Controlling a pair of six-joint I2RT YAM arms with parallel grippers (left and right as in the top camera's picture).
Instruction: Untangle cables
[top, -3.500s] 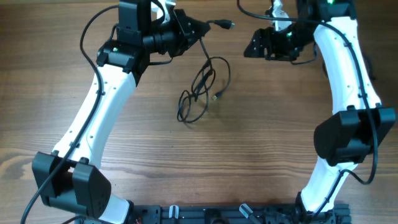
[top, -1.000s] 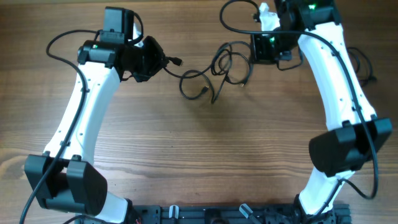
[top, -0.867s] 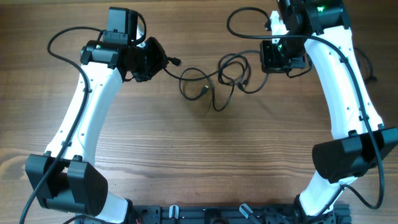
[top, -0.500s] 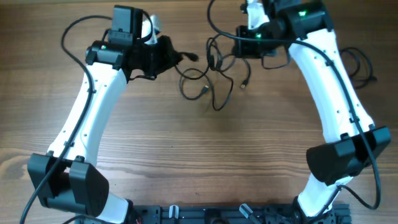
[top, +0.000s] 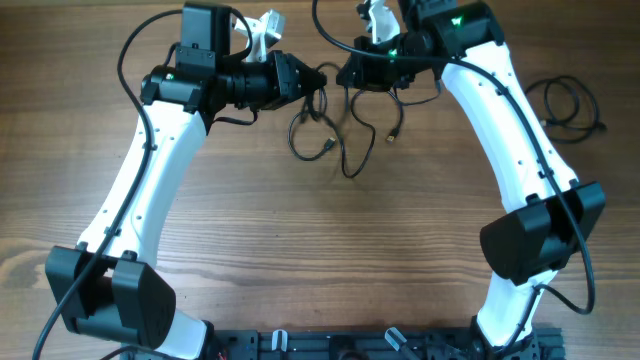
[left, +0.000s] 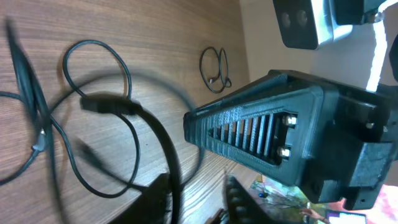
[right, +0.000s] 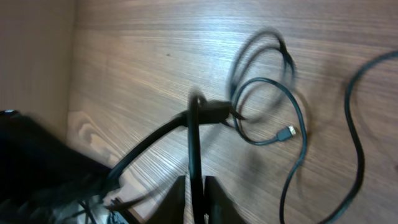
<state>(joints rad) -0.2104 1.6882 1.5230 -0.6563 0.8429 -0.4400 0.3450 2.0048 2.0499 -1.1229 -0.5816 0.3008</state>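
Surface: a wood-grain top (top: 330, 260), which I watch from overhead and from both wrist cameras.

Cables: thin black cords (top: 340, 135) in loose overlapping loops at the far middle of the surface, between the two grippers. Most loops lie flat, and a few strands rise toward the grippers.

Left gripper: it sits (top: 314, 80) at the upper left edge of the tangle and points right. In my left wrist view its fingers (left: 155, 199) stand apart, released. A blurred strand runs down between them, close to one finger, and I cannot tell whether it touches.

Right gripper: it sits (top: 350, 74) at the upper right of the tangle, just beside the left gripper and facing it. In my right wrist view its fingers (right: 177, 199) sit close together, just opening around one strand of the cables. That strand climbs out from between them to a knot of crossing strands.

Plug: a small connector (top: 393, 133) on a free end, lying on the surface at the right side of the tangle.

Coil: a separate black cord (top: 568, 103) looped near the right edge of the surface. It is well apart from the tangle and from both grippers.

Arms: white links with black joints. The left arm (top: 150, 190) and right arm (top: 520, 150) both reach from the near edge to the far side.
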